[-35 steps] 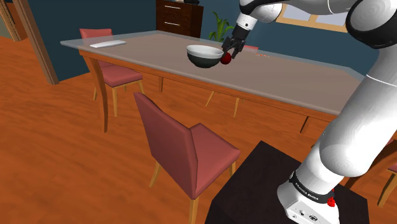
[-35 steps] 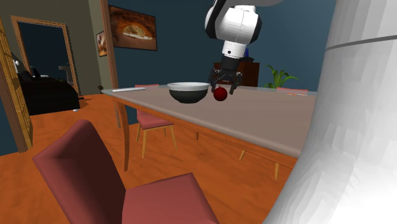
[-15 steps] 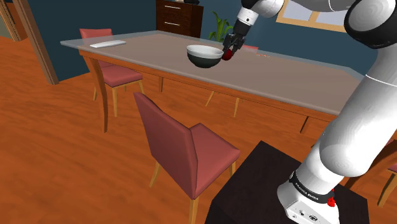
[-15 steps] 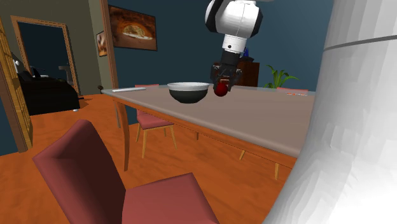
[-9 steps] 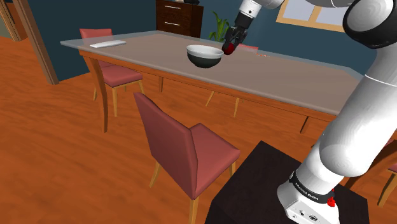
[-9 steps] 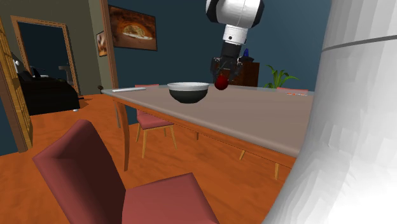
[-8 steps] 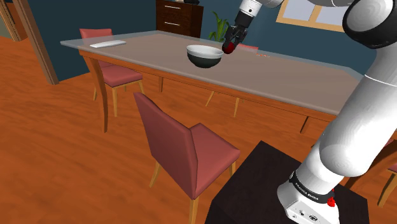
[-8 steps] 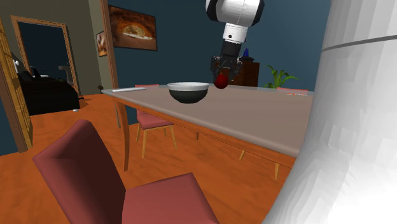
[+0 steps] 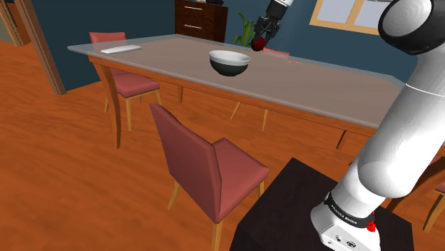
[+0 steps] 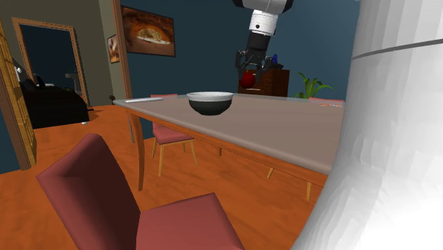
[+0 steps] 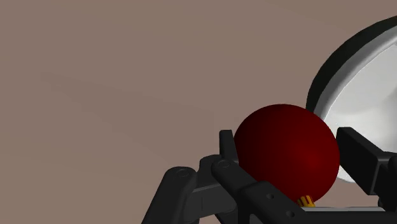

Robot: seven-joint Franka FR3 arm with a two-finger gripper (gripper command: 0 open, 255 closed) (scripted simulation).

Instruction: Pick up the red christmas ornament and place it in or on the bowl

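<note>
**A:** How far along is it?

**B:** Take the shoulder view from its left. A flat white thing [image 9: 121, 49] lies near the table's [image 9: 321, 82] far end, and the bowl [image 9: 229, 62] stands mid-table. To the bowl's right, higher than its rim, hangs the gripper [image 9: 259, 38] with the red ornament [image 9: 259, 45]. I'd call the pick-up done and the placing not yet.

**A:** Is it truly held?

**B:** Yes. In the wrist view the two fingers [image 11: 228, 145] pinch the red ornament [image 11: 287, 151] from either side, with its small gold cap toward the palm. It is in the air, clear of the table.

**A:** Over the bowl?

**B:** Not yet, by my reading. The bowl [image 11: 372, 89] sits just beside the ball, with bare tabletop around it. What is left is to carry it across above the rim, lower it and let go.

**A:** Counts?

**B:** One ornament, one bowl, one gripper and one flat white thing. Two chairs are plain: a red chair [image 9: 107, 39] behind the table's left end and a nearer chair [image 9: 207, 167] in front. The red slivers farther right may be more chairs, but I cannot tell.
</note>
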